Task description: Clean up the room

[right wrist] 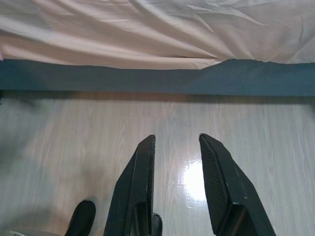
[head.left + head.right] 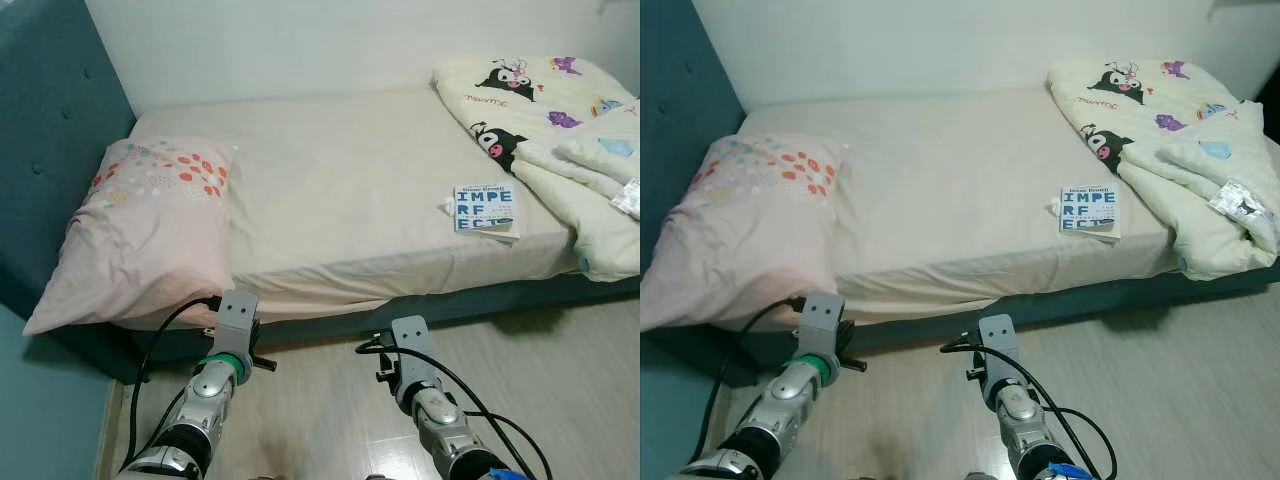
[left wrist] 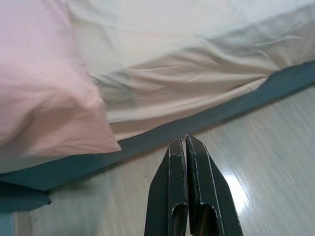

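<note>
So the robot's standing at the side of a low bed with a cream fitted sheet (image 2: 340, 190) and a teal padded frame (image 2: 480, 300). A pink pillow with coloured dots (image 2: 140, 235) hangs partly over the near edge by the teal headboard (image 2: 50, 130). A white paperback book with big blue letters (image 2: 484, 210) lies flat near the bed's front edge, just beside a crumpled cream cartoon-print duvet (image 2: 560, 130) bunched up at the far right end. Both arms are held low over the pale wood-look floor (image 2: 560, 380), short of the bed. The left gripper (image 3: 187, 142) has its fingers pressed together, holding nothing, pointing at the frame under the pillow. The right gripper (image 1: 176, 140) has its fingers spread apart, also holding nothing.
</note>
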You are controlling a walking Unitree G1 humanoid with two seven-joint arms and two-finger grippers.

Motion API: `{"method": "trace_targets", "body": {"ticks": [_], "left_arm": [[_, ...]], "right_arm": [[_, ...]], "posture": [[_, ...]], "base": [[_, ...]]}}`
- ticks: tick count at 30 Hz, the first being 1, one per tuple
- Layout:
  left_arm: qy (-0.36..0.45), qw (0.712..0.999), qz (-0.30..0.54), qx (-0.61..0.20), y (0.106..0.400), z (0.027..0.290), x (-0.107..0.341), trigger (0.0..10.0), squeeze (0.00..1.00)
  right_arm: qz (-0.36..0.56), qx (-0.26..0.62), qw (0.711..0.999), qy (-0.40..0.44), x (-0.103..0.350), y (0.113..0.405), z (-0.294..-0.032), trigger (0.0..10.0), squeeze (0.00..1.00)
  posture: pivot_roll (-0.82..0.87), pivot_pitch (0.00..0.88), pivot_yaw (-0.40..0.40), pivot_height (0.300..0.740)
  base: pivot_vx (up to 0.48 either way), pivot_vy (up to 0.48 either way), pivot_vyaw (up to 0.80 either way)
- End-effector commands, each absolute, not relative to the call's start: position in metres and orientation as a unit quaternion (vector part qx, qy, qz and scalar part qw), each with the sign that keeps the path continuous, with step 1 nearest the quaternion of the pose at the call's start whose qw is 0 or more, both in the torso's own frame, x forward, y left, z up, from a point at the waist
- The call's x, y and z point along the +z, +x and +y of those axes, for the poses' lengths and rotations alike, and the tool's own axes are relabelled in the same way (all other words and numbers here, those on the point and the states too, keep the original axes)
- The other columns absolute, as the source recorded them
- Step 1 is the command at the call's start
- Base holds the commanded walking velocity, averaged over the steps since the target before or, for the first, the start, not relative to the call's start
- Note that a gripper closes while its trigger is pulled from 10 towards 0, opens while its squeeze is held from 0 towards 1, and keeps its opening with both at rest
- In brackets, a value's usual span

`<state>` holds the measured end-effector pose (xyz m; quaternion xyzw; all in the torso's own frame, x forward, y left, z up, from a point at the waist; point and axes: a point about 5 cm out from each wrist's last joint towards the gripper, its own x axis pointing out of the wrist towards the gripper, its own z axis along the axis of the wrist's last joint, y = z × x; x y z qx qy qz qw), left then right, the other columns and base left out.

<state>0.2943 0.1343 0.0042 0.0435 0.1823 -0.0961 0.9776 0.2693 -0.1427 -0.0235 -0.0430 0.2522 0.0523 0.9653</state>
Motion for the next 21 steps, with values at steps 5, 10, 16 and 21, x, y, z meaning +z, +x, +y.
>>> {"method": "trace_targets", "body": {"ticks": [5, 10, 16, 21], "left_arm": [[0.026, 0.979, 0.183, -0.081, 0.2883, 0.1395, -0.0003, 10.0, 0.0], [0.022, 0.98, 0.177, -0.09, 0.2907, 0.1375, 0.0024, 10.0, 0.0], [0.017, 0.98, 0.176, -0.087, 0.2911, 0.1379, 0.0026, 10.0, 0.0], [0.015, 0.98, 0.176, -0.087, 0.291, 0.138, 0.0025, 10.0, 0.0]], "right_arm": [[0.244, 0.053, 0.968, -0.035, -0.021, 0.2716, -0.141, 10.0, 0.0], [0.242, 0.048, 0.969, -0.031, -0.0203, 0.2721, -0.1429, 10.0, 0.0], [0.242, 0.049, 0.969, -0.029, -0.0198, 0.2728, -0.1431, 10.0, 0.0], [0.24, 0.056, 0.969, -0.029, -0.0193, 0.2732, -0.1417, 10.0, 0.0]], "posture": [[0.05, 0.015, 0.066, 0.74], [0.05, 0.015, 0.066, 0.74], [0.05, 0.016, 0.064, 0.74], [0.05, 0.016, 0.063, 0.74]], "base": [[0.0, 0.0, 0.0], [0.313, 0.0, 0.0], [0.403, 0.0, 0.0], [0.431, 0.0, 0.0]]}}
